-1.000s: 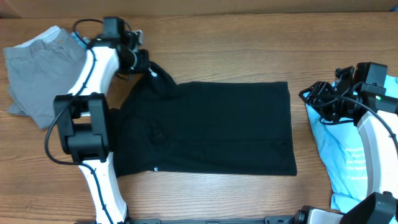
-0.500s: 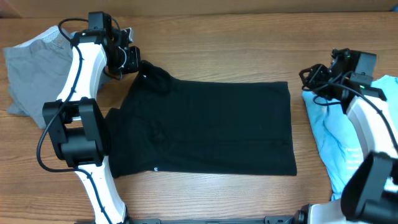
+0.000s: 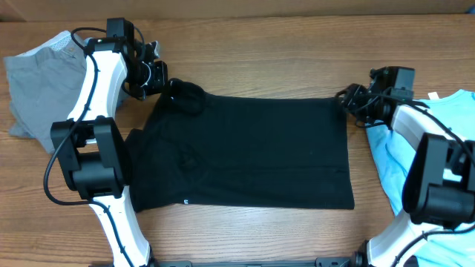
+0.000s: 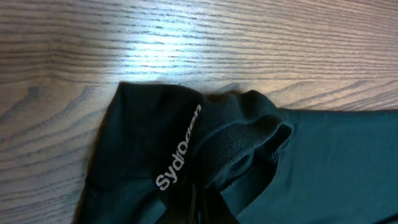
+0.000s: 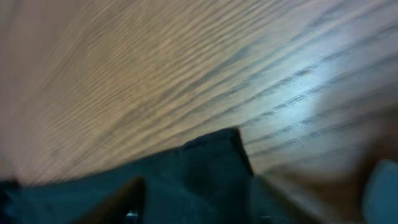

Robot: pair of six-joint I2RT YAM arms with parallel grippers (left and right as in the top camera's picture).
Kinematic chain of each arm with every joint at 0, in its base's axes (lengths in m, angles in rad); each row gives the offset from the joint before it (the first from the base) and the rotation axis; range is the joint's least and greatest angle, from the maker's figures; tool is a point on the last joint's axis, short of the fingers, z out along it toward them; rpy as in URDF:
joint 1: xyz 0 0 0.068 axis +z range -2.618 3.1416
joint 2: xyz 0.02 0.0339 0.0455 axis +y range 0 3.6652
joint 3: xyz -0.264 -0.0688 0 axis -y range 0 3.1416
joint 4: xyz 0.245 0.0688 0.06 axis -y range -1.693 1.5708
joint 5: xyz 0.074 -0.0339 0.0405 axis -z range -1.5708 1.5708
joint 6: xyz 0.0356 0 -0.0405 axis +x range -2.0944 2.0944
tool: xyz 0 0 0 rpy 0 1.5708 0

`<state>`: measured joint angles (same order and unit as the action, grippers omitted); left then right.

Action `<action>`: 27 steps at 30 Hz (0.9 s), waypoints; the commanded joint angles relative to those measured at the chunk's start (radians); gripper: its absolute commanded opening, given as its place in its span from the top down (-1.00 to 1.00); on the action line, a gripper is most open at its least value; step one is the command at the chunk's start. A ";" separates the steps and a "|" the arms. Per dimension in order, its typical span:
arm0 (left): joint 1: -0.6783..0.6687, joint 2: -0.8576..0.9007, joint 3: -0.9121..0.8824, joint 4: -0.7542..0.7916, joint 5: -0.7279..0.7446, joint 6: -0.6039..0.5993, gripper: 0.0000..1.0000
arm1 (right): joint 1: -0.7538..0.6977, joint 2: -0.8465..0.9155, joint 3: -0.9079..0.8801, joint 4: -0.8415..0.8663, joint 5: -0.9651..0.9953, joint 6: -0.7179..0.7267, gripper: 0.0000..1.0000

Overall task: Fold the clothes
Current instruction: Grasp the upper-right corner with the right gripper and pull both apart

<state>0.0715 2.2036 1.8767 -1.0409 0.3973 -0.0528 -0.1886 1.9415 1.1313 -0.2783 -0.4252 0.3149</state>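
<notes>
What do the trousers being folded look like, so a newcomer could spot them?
On the wooden table, look at the middle, between the grey clothes at the far left and the light blue cloth at the right. The black trousers lie spread there, the only dark piece, with white lettering by their bunched waist.

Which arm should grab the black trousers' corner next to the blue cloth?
Right. The right gripper is at that corner of the black trousers; the left gripper pinches the waist at the far end.
</notes>
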 commanded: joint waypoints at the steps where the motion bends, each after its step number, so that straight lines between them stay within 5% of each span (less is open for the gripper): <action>1: -0.007 -0.031 0.018 -0.006 0.018 -0.006 0.92 | 0.018 0.037 0.020 0.020 0.006 -0.002 -0.40; 7: -0.007 -0.031 0.018 -0.014 0.018 -0.006 0.92 | 0.032 0.093 0.020 0.059 0.007 -0.005 -0.46; 12: -0.006 -0.031 0.018 -0.014 0.018 -0.006 0.92 | 0.032 0.098 0.020 0.060 0.005 -0.005 0.20; 20: -0.006 -0.031 0.018 -0.014 0.018 -0.004 0.92 | 0.027 0.089 0.025 0.033 0.001 -0.005 0.67; 27: -0.004 -0.033 0.024 -0.014 0.023 -0.002 0.92 | 0.008 0.016 0.053 0.038 -0.071 -0.006 0.86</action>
<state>0.0715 2.2036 1.8767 -1.0515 0.3977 -0.0528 -0.1677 2.0117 1.1465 -0.2474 -0.4538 0.3134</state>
